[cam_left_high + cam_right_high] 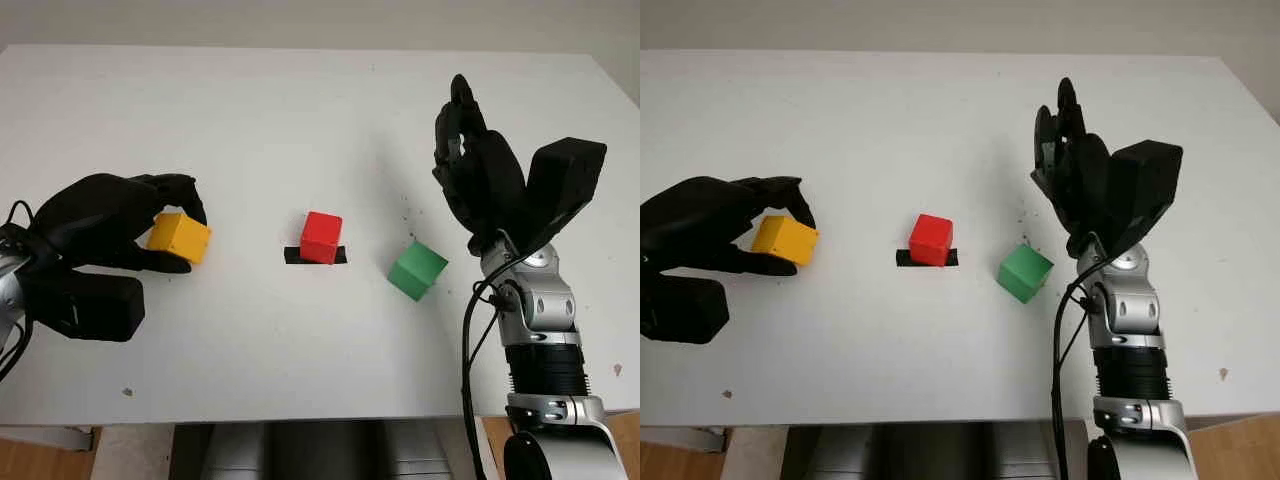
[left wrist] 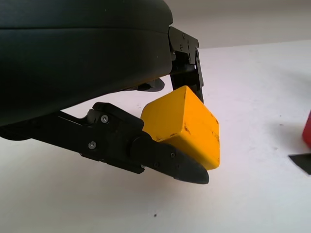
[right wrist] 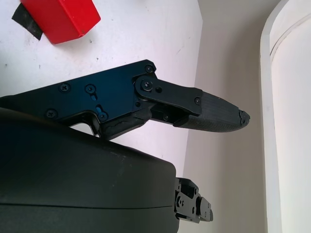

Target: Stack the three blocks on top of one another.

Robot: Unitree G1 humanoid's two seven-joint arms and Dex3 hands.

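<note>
— Over at our left side, what have we got?

— Our left hand (image 1: 120, 235) is clamped on the yellow block (image 1: 180, 237); the fingers (image 2: 165, 160) pinch it from opposite faces, and the wrist view suggests it sits just clear of the white table (image 1: 300, 120), though we can't be sure.

— And where does it need to go?

— Toward the red block (image 1: 321, 237), which stands on a black tape mark (image 1: 296, 256) at the centre of the table. From our left hand it lies to the right, at about the same depth, well apart, so we judge the coming move to be a sideways carry, then a lowering onto its top face.

— The green block (image 1: 417, 269)?

— To the right of the red one, resting on the table and turned at an angle. Our right hand (image 1: 470, 150) is nearer it, raised above the table just past it, open and holding nothing.
</note>
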